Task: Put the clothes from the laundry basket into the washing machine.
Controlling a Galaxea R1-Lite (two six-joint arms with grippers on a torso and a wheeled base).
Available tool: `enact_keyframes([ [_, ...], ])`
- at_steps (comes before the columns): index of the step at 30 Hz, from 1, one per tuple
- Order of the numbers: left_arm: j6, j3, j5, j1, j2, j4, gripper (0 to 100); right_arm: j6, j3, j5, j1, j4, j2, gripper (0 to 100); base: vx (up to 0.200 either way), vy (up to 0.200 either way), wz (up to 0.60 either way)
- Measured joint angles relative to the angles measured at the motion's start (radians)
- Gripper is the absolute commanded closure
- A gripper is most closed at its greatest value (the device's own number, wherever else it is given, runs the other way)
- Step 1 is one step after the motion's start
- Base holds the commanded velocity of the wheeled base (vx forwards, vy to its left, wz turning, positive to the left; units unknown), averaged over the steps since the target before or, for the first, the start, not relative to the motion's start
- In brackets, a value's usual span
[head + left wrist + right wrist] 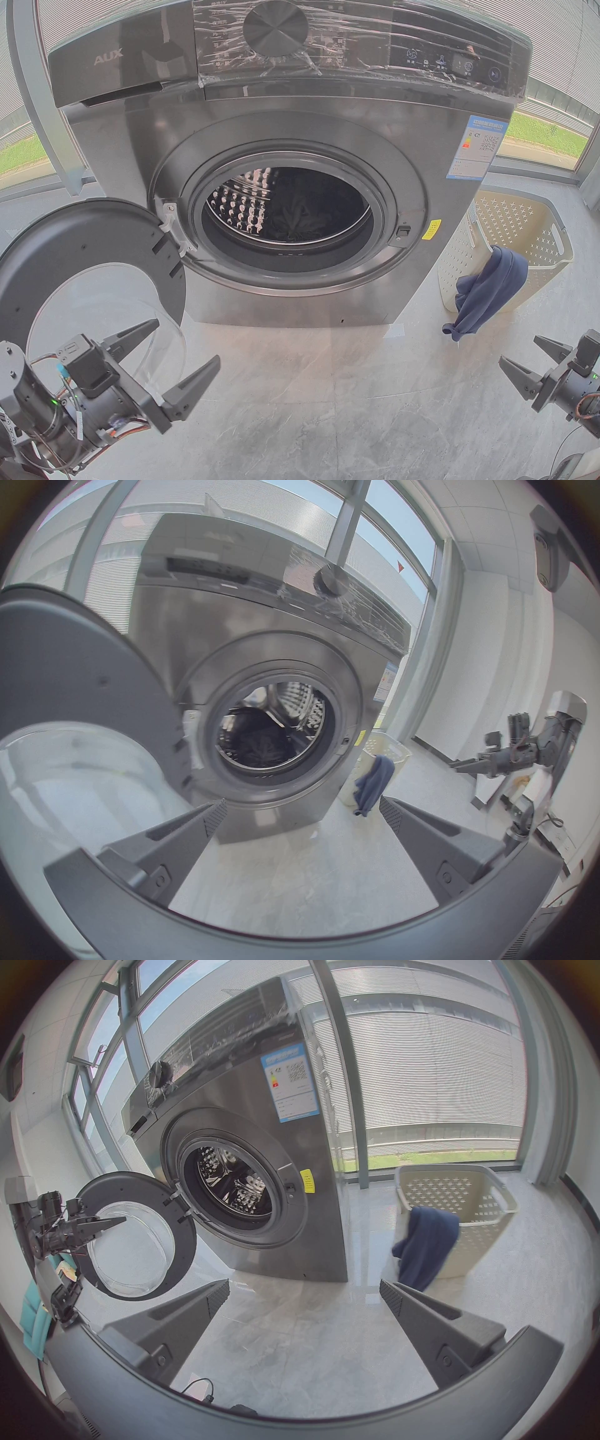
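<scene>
Washer (300, 125): We face it front-on in the head view, a grey front-loader standing on the floor (325, 406) with its round mouth uncovered.
Door (81, 250): It is swung wide to the robot's left on a hinge at the left edge of the mouth, and we look through its clear bowl.
Drum (240, 203): We see its studded metal wall catching the light on the left side.
Dark heap (300, 212): We make out dark clothes lying low inside the drum, but we cannot tell how many pieces.
Basket (531, 231): Cream and perforated, it stands upright on the floor just beside the washer's right side, near the window (550, 125).
Navy cloth (484, 290): It is draped over the basket's near rim and hangs down the outer wall. We cannot tell whether its lower end touches the floor.
Left gripper (187, 340): We find it low at the left, in front of the door's bowl. Its fingers are spread wide with nothing between them.
Right gripper (519, 349): We find it low at the right, short of the basket and apart from the navy cloth. Its fingers are spread and it is empty.
Panel (437, 56): It runs across the top of the washer under crinkled clear film, with a round dial (275, 26) in the middle.
Label (476, 148): This blue and white sheet sits on the washer's upper right front.
Sticker (431, 229): A small yellow one sits right of the mouth.
</scene>
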Motion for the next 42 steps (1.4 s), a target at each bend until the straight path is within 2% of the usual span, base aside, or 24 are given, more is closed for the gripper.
enact_keyframes([
  [4,0.001,0.019,0.005,0.033,-0.106,0.102,0,-0.001,0.000,-0.001,-0.028,0.127,-0.127,0,-0.050,0.000,0.00],
  [10,0.000,0.026,0.005,0.104,-0.322,0.403,0,-0.002,-0.001,0.003,-0.089,0.286,-0.321,0,0.000,0.000,0.00],
  [15,-0.003,0.027,-0.012,0.166,-0.513,0.613,0,-0.003,-0.001,0.007,-0.139,0.453,-0.486,0,0.000,-0.200,0.00],
  [20,-0.009,0.027,-0.025,0.222,-0.616,0.664,0,-0.004,-0.037,0.014,-0.173,0.573,-0.596,0,0.000,-0.200,0.00],
  [27,-0.026,0.026,-0.048,0.261,-0.680,0.692,0,-0.003,-0.078,0.024,-0.186,0.586,-0.627,0,0.000,-0.200,0.00],
  [36,-0.033,0.027,-0.055,0.281,-0.762,0.819,0,-0.002,-0.082,0.041,-0.186,0.586,-0.586,0,0.000,-0.200,0.00],
  [42,-0.037,0.027,-0.100,0.318,-0.832,0.900,0,-0.002,-0.068,0.041,-0.186,0.586,-0.572,0,0.000,-0.200,0.00],
])
